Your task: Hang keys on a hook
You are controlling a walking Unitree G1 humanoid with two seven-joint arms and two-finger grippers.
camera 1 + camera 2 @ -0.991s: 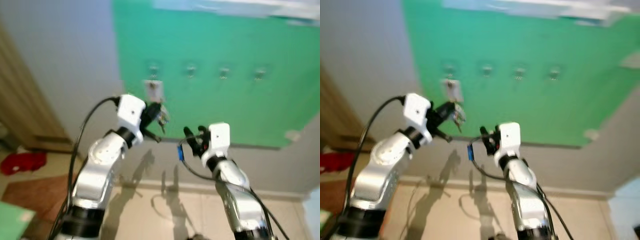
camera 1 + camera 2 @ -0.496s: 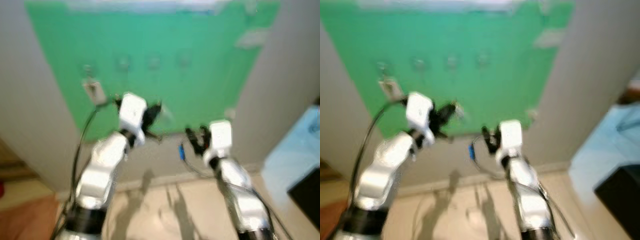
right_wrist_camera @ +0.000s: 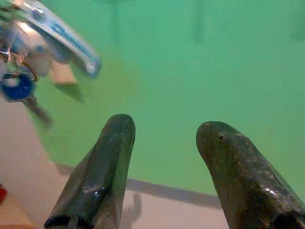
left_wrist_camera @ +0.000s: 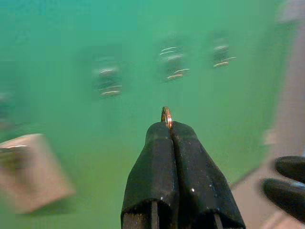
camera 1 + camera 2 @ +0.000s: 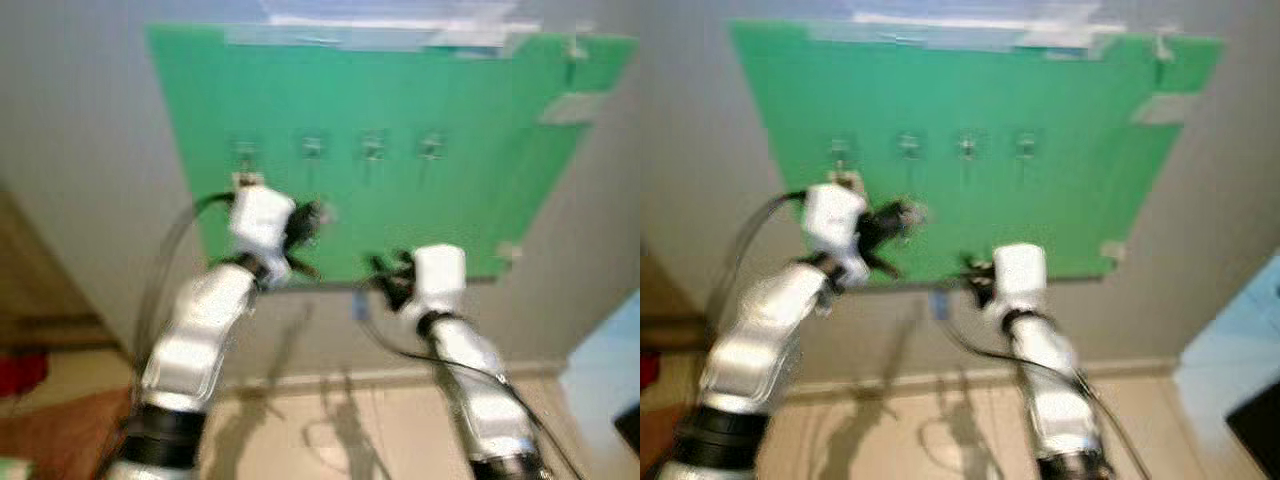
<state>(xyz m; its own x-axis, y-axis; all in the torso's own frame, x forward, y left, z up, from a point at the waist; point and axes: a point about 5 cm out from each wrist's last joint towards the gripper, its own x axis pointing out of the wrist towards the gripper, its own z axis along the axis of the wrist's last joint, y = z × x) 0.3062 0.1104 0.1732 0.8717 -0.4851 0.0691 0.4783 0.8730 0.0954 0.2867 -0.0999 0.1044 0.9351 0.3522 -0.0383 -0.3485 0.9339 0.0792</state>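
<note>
The keys (image 5: 318,214) are pinched by their ring in the clenched left gripper (image 4: 169,129), raised before the green board (image 5: 480,180) but short of its row of hooks (image 5: 312,147), so hanging remains undone, while the right gripper (image 3: 164,138) is held released.

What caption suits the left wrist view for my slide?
Left gripper pinching a key ring before the green board and its hooks.

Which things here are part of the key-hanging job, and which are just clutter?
Job:
- keys, ring pinched in left hand
- hooks on green board
- right hand, open, beside the keys

Clutter:
- tag on one hook
- red thing on floor
</note>
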